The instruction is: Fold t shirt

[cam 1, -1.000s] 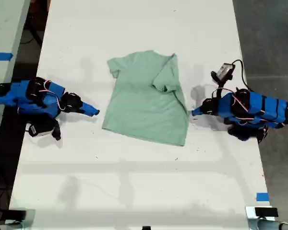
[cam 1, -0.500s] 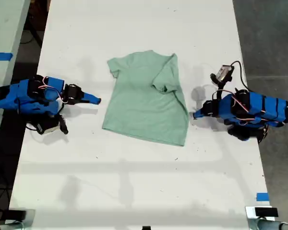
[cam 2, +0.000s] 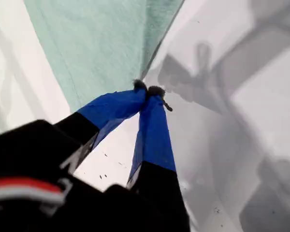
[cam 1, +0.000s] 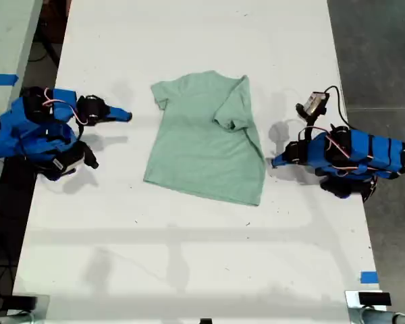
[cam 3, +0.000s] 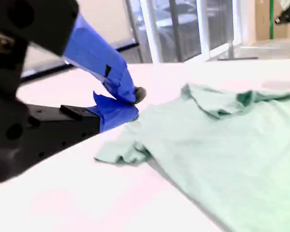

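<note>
The pale mint-green t shirt [cam 1: 206, 138] lies flat on the white table [cam 1: 189, 256], with the sleeve [cam 1: 233, 108] on the exterior view's right folded in over the body. My first gripper [cam 1: 275, 162] rests low at the shirt's edge on the exterior view's right. In the first wrist view its blue tips [cam 2: 149, 91] are shut together right beside the t shirt [cam 2: 101, 43], holding nothing. My second gripper [cam 1: 125, 115] hovers off the other sleeve, on the exterior view's left. It is shut and empty [cam 3: 128, 101], with the t shirt [cam 3: 222, 145] spread beyond it.
A second table with blue tape [cam 1: 0, 79] stands at the exterior view's left, across a dark gap. Grey floor borders the table on that view's right. Blue tape [cam 1: 369, 277] marks the near right corner there. A small camera with a cable [cam 1: 316, 102] sits above the first arm.
The second arm has swung its gripper toward the far side of the table, from level with the shirt's hem to level with the sleeve. The first arm has hardly moved.
</note>
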